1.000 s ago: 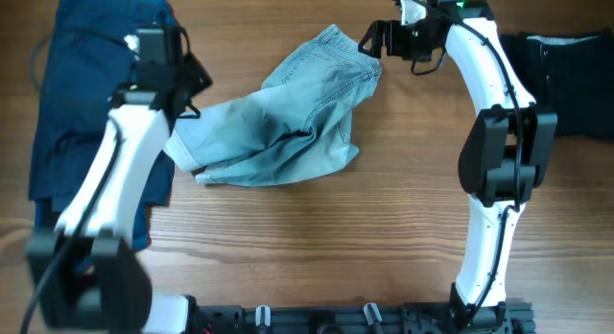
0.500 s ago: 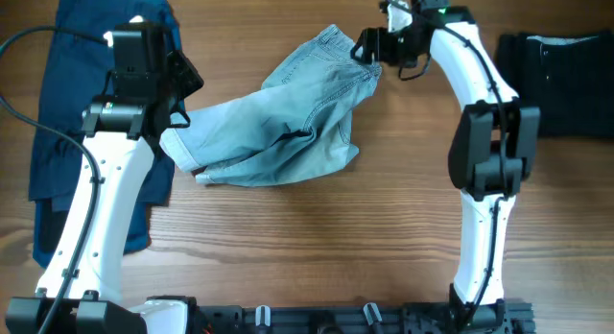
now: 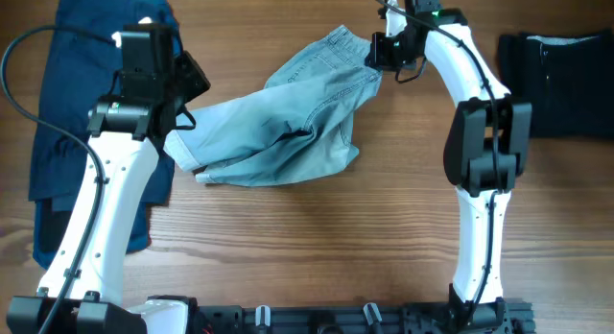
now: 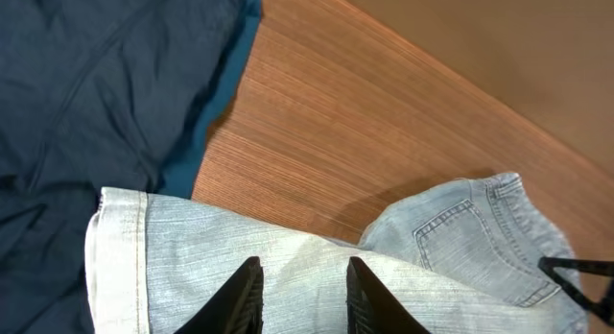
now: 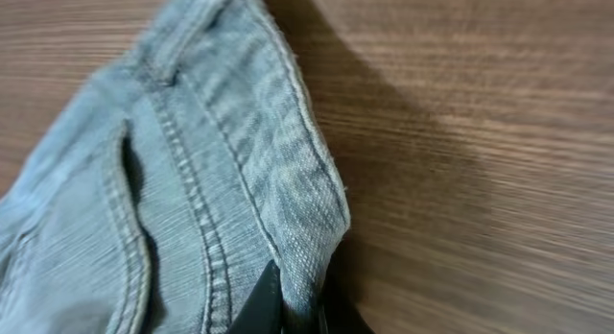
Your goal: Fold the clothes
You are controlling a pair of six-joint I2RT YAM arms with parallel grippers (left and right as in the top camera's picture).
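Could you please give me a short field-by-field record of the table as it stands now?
centre: denim shorts, crumpled, not folded
left side: navy garments, piled
right edge: dark garment
left gripper: open, over the cuffed leg of the shorts
right gripper: shut, pinching an edge of the shorts
surface: wooden table

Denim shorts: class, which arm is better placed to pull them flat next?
Right. The right gripper is shut on the waistband edge of the denim shorts; the left gripper stands open over the cuffed leg, holding nothing.
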